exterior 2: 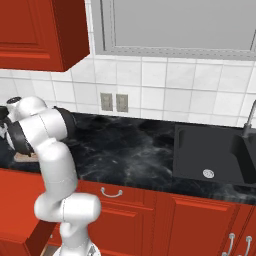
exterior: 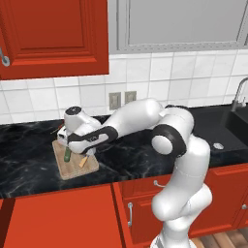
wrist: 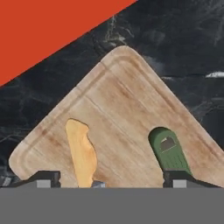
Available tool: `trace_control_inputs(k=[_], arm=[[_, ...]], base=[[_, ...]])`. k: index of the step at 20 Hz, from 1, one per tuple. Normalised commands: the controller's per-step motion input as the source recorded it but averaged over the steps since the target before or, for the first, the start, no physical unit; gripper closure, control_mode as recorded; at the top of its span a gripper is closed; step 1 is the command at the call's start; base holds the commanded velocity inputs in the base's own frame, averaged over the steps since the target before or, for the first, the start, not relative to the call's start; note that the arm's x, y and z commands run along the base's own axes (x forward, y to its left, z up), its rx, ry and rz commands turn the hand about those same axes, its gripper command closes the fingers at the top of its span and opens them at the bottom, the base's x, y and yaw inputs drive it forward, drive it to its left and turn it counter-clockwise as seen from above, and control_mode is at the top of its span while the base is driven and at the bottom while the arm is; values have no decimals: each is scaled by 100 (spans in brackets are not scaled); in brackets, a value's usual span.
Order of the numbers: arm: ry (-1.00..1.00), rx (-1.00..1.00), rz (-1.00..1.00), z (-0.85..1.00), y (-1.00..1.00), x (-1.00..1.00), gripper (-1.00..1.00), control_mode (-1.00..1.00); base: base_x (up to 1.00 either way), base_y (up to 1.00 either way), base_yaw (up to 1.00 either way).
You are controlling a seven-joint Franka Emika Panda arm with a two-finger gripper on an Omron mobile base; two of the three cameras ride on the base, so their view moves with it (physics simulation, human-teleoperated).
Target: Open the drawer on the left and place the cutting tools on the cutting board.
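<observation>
The light tan cutting board [exterior: 72, 168] lies on the black counter, left of centre. On it rest the small knife with the orange-tan handle [wrist: 81, 154] and the peeler with the green handle [wrist: 168, 151]; both also show under the hand as knife [exterior: 83, 162] and peeler [exterior: 67, 155]. My gripper [wrist: 111, 178] hovers just over the board's far end, open. Its fingertips [wrist: 47, 177] stand wide apart. The knife handle lies between them, apart from both; the peeler handle lies by the right tip. The red drawer [exterior: 63, 218] stands pulled out below the counter edge.
A dark sink [exterior 2: 210, 150] with a faucet [exterior: 238, 97] is set into the counter at the right. Wall outlets [exterior: 121, 99] sit on the tiled backsplash. A red upper cabinet [exterior: 48, 34] hangs above the board. Red lower cabinet doors [exterior 2: 120, 215] line the front.
</observation>
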Motion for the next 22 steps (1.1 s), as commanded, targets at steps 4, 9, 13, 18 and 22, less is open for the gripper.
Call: trace_control_inputs(k=[4,9,13,18,22], arm=[[-10,14,-9,96,-90,-96,-100,-100],[-20,15,-5,72,-100,-99,-100,-100],[-7,6,-32,33,-100,-63,-100,-100],[0,11,-71,24,-67,-6,-100,-100],[-4,19,-84,48,-19,0,-100,-100]], base=[[0,0,0],[0,0,0],[0,0,0],[0,0,0],[0,0,0]])
